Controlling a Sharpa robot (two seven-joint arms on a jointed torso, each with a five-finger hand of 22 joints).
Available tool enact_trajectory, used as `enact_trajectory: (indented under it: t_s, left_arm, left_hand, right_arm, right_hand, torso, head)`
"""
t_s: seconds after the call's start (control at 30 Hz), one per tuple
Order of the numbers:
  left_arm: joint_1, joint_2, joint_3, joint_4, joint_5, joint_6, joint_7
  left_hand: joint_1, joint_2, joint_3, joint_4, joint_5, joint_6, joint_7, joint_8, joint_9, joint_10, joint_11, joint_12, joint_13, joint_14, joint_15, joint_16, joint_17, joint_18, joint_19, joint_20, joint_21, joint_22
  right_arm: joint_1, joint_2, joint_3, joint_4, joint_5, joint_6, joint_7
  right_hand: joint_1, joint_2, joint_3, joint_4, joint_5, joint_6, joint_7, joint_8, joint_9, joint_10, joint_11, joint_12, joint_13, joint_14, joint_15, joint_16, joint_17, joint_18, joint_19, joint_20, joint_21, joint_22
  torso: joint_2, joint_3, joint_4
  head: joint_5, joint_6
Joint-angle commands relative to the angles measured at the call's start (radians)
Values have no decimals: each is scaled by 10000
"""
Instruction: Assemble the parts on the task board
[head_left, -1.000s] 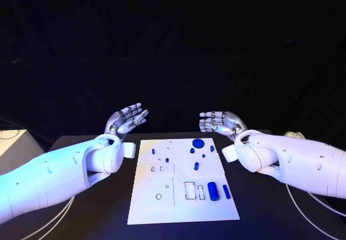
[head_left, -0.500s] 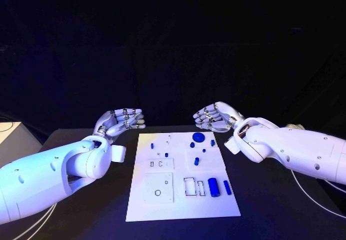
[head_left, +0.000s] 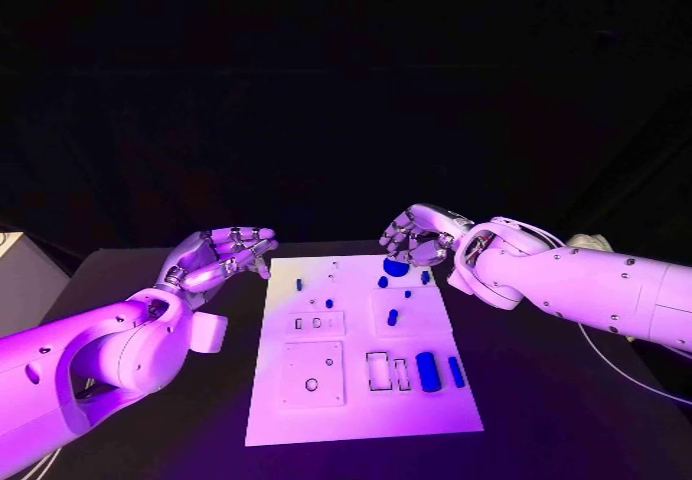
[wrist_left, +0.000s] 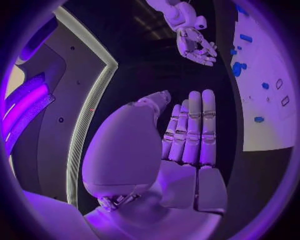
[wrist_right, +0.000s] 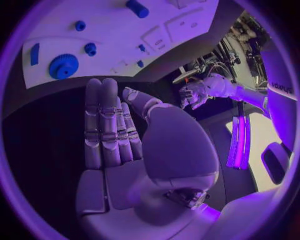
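White board (head_left: 361, 400) flat in the middle of the black surface (head_left: 577, 400), long side running near to far. Blue parts scattered on it: round disc (head_left: 395, 267) at far right corner, small peg (head_left: 382, 282) just left of disc, tiny piece (head_left: 426, 277) to its right near the edge. Small blue bits (head_left: 329, 303) on far-left part, one slim piece (head_left: 300, 284) by the left edge. Short cylinder (head_left: 392, 317) mid-board, right of centre. Thick cylinder (head_left: 427, 371) and slim bar (head_left: 456, 372) side by side near the right edge, closer to the near end, beside outlined rectangular slots (head_left: 379, 372). Square plate (head_left: 313, 374) with a small hole on near left.

Right hand (head_left: 420, 238) above far right corner of board, over the disc, not touching it; holding nothing. In right wrist view (wrist_right: 115, 130) fingers straight and pressed together, disc (wrist_right: 63, 66) beyond the fingertips. In head view fingers look curled; hard to reconcile.

Left hand (head_left: 219, 253) off the far left corner of board, above the surface, holding nothing. In left wrist view (wrist_left: 187, 135) fingers straight, side by side, board (wrist_left: 265, 100) off to one side.
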Motion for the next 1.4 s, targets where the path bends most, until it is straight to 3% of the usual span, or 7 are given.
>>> enact_trajectory:
  t_s: [0.03, 0.17, 0.43, 0.73, 1.0, 1.23, 1.4]
  left_arm:
    - [47, -131, 22, 330, -276, 600, -121]
    - [92, -282, 62, 609, -333, 663, -130]
    - [139, -448, 140, 853, -365, 696, -144]
    - [171, -528, 172, 875, -370, 714, -160]
    - [183, -555, 179, 856, -371, 732, -195]
    - [187, -556, 181, 834, -371, 751, -236]
    - [191, -576, 181, 772, -371, 756, -256]
  left_hand:
    - [-128, 22, 76, -22, -49, -75, 24, -69, 17, 69, -3, -15, 10, -71, -2, 189, 99, 33, -106, 14, 177, 129]
    - [-146, -1, 114, -54, -43, -99, 23, -77, 27, 37, 1, -25, 8, -109, 1, 288, 147, 35, -164, 21, 283, 203]
    - [-184, -46, 191, -118, -32, -186, 45, -115, 37, -97, 33, -60, -8, -231, 27, 399, 195, 37, -271, 42, 471, 333]
    - [-222, -73, 205, -139, -35, -255, 88, -149, 34, -172, 65, -66, -12, -266, 50, 444, 209, 36, -316, 59, 544, 383]
    - [-237, -74, 208, -139, -36, -264, 93, -153, 35, -184, 70, -64, -11, -276, 56, 455, 212, 36, -328, 64, 562, 395]
    - [-254, -75, 209, -138, -39, -272, 97, -156, 37, -196, 74, -62, -11, -283, 61, 467, 215, 36, -339, 69, 579, 406]
    - [-265, -74, 213, -141, -42, -286, 98, -162, 38, -216, 79, -62, -11, -296, 67, 477, 217, 36, -354, 75, 597, 418]
  right_arm:
    - [16, 50, 10, -21, -1941, 517, -1084]
    - [22, 146, 11, -95, -2640, 653, -1539]
    - [19, 274, 11, -236, -3265, 964, -2056]
    - [-3, 314, 10, -283, -3582, 1394, -2342]
    - [-40, 321, 8, -290, -3659, 1628, -2449]
    - [-59, 320, 6, -308, -3684, 1738, -2519]
    - [-85, 338, 3, -356, -3688, 1841, -2535]
  right_hand:
    - [-131, -258, 255, 160, -110, -56, -69, -76, 74, -174, -40, -57, 15, 498, -41, 3448, 2366, -357, 758, 24, 2273, 2464]
    - [-197, -416, 241, 283, -243, -132, -132, -90, 142, -364, -14, -69, 9, 498, -12, 4352, 3225, -498, 1030, 69, 3043, 3482]
    - [-200, -483, 122, 379, -300, -204, -169, -98, 199, -444, -39, -28, 58, 489, -25, 4843, 3669, -591, 1217, 101, 3524, 4137]
    - [-208, -523, -26, 452, -344, -197, -197, -69, 251, -600, -47, -53, 78, 465, -40, 5041, 3804, -636, 1300, 107, 3751, 4449]
    - [-215, -510, -107, 504, -367, -142, -204, -26, 289, -607, -49, -39, 102, 454, -42, 5119, 3853, -644, 1313, 109, 3805, 4523]
    - [-175, -444, -123, 567, -357, -103, -222, 14, 337, -476, -68, 7, 159, 468, -52, 5287, 4008, -738, 1491, 104, 4180, 5067]
    - [-122, -403, -41, 617, -95, -82, -226, 46, 387, -434, -68, -13, 187, 437, -51, 5344, 3989, -735, 1467, 103, 4197, 5088]
  torso:
    - [254, -15, 169]
    - [392, -41, 270]
    - [531, -57, 408]
    - [601, -81, 465]
    - [675, -84, 492]
    - [709, -102, 562]
    - [746, -102, 559]
  head:
    - [-122, 0]
    - [-237, 28]
    - [-392, -24]
    - [-442, -42]
    - [-485, 24]
    - [-535, 18]
    - [-539, 30]
